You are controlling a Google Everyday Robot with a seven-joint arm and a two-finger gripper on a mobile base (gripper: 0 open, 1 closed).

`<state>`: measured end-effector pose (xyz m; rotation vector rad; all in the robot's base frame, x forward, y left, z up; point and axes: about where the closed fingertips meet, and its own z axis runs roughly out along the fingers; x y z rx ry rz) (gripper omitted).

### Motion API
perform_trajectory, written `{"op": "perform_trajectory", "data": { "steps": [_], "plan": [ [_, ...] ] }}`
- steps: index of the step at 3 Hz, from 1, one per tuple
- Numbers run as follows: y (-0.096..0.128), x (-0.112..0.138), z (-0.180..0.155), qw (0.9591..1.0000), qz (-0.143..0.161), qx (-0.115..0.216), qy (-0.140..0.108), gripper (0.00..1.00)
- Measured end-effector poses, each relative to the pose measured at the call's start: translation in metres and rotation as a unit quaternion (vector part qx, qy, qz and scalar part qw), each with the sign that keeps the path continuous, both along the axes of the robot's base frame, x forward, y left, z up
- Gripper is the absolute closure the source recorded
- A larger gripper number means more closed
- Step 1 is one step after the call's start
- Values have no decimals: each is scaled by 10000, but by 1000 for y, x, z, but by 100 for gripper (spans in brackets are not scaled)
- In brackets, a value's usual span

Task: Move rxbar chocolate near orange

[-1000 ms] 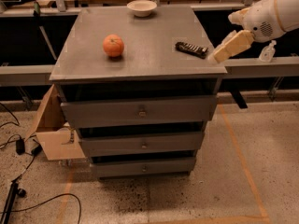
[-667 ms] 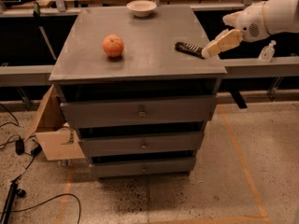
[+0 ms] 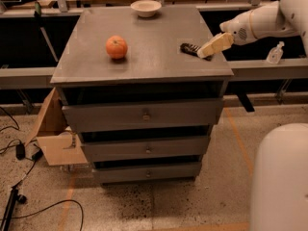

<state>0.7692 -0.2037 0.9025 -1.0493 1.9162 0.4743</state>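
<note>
The orange (image 3: 116, 47) sits on the left part of the grey cabinet top (image 3: 144, 42). The rxbar chocolate (image 3: 189, 48) is a small dark flat bar lying near the right edge of the top, partly hidden by the gripper. The gripper (image 3: 209, 48), with pale tan fingers, reaches in from the right on a white arm (image 3: 262, 23) and hangs right at the bar's right end, just above it.
A white bowl (image 3: 146, 7) stands at the back edge of the top. The cabinet has three drawers (image 3: 144, 114). A cardboard box (image 3: 53, 134) leans at its left, with cables on the floor. A small bottle (image 3: 275, 54) stands at the right. The robot's white body (image 3: 281, 182) fills the lower right.
The gripper has moved left and up the frame, from just right of the bar to over the right end of the bar. The bar and the orange have not moved.
</note>
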Motion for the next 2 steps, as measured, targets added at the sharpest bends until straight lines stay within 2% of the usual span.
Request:
{"op": "perform_trajectory", "data": {
  "steps": [2],
  "plan": [
    [17,32,-39,9994,24,-7,344,0]
  ]
}}
